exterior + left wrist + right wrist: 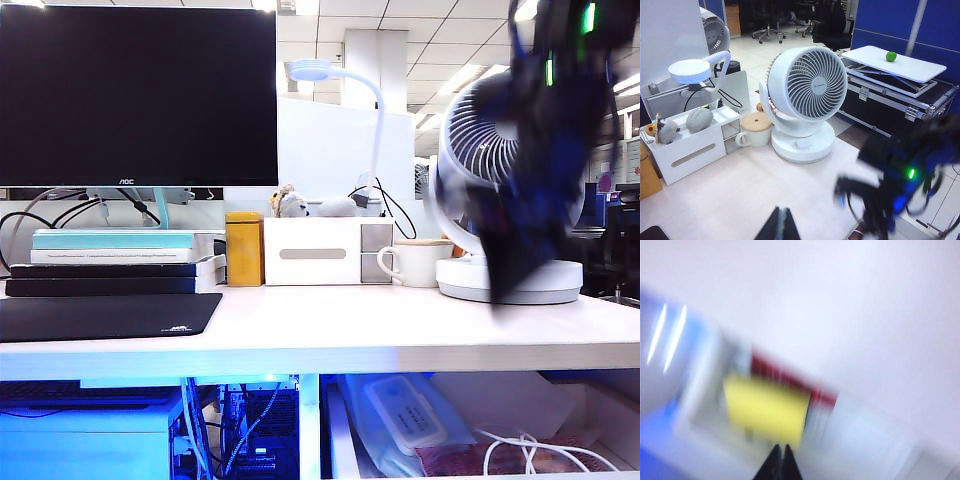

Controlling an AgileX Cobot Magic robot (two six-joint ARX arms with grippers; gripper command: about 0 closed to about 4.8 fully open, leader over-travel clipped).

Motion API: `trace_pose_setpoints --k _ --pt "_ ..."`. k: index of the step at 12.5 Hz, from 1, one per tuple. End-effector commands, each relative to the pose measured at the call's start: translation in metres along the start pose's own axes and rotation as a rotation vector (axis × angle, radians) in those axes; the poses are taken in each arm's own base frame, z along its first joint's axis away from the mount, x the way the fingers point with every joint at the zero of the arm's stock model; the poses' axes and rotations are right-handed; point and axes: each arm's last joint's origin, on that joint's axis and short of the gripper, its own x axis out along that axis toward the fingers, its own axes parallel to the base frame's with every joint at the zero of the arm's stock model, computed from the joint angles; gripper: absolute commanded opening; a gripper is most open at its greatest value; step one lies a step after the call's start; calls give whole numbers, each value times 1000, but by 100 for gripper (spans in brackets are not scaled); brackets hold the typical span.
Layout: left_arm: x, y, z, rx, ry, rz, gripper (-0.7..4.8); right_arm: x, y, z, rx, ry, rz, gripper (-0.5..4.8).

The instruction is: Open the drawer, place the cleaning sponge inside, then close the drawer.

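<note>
The drawer (336,430) stands pulled open under the desk's right half. In the blurred right wrist view the yellow cleaning sponge (765,410) lies inside it, next to something red. My right gripper (780,460) is shut and empty, its tips just short of the sponge and apart from it. In the exterior view the right arm (530,150) is a dark blur above the desk's right side, in front of the fan. My left gripper (782,225) is shut with nothing in it, hovering over the bare desktop.
On the desk stand a white fan (500,150), a mug with a lid (415,262), a small white box (312,252), an amber container (243,248), stacked books (110,265), a monitor (138,95) and a black mat (100,315). A plastic packet (405,412) and white cables (540,450) lie in the drawer.
</note>
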Motion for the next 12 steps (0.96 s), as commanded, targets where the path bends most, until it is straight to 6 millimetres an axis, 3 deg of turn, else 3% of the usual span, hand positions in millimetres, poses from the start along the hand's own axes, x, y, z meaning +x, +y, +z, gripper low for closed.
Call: trace_pose_setpoints --k 1,3,4,6,8,12 --pt "-6 -1 5 8 -29 1 -6 -99 20 11 9 -417 -30 -6" --pt "-8 -2 5 9 -33 1 -6 -130 30 -13 39 -403 -21 -5" --pt "-9 -2 6 10 -36 1 -6 -152 38 -40 48 -352 -9 -6" --pt "-9 -2 6 10 -35 1 -6 -161 42 -57 48 -304 -7 -6" --pt "-9 -3 6 10 -35 -10 -6 -155 44 -67 39 -205 31 -6" --pt "-9 -3 5 9 -31 -25 -6 -104 38 -92 60 -26 107 -6"
